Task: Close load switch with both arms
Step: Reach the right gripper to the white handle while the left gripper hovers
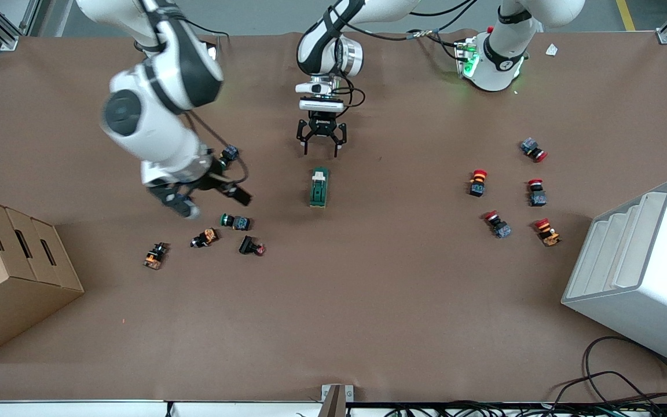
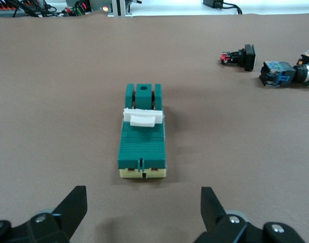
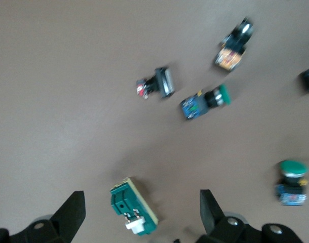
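Near the table's middle lies the load switch [image 1: 319,187], flat on the brown table [image 1: 368,301], its white lever [image 2: 142,117] across the green body. At its 12 o'clock hovers the left gripper [image 1: 321,145], fingers wide. At its 9 o'clock the right gripper [image 1: 209,197], blurred, seemingly spread wide, hangs above a cluster of push buttons [image 1: 235,221].
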Tool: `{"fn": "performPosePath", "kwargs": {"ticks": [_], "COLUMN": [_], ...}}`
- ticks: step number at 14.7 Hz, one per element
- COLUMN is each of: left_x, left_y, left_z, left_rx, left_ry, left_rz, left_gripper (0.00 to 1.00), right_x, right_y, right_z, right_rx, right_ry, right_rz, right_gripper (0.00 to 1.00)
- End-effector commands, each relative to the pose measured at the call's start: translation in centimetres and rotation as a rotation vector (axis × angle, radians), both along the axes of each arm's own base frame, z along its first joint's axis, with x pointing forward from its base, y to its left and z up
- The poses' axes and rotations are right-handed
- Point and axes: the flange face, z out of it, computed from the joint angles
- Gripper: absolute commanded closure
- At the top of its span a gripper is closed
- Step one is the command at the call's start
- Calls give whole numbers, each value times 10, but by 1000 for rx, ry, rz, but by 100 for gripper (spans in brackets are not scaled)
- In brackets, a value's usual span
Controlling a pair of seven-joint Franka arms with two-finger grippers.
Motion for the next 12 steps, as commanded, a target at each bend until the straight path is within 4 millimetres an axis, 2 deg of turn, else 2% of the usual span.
{"fn": "performPosePath", "kwargs": {"ticks": [1,3,4,6,10,12], "left_x": [3,5,-2,-1,-2,-20], "left_y": [1,-3,-5,-1,-1,-3], "left_z": [-6,-13,-18,-26,-30,-36], "left_rx": [-6,-2,2,22,5,-22], "left_ry": [-38,-50,-50,-79,-109,-107], "left_rz": [8,18,9,23,49,39], "left_gripper": [1,0,0,0,0,0], "right_x": [-24,-41,-50,-70,-102,-114], "right_y": [31,55,64,82,114,125], "right_z": [-35,-63,-78,-103,-144,-160], "right_rx": [32,78,96,129,142,131], "right_ry": [-3,-28,-40,-66,-81,-77], "right_rz": [-70,-108,-122,-144,-148,-134], "right_gripper": [0,0,0,0,0,0]}}
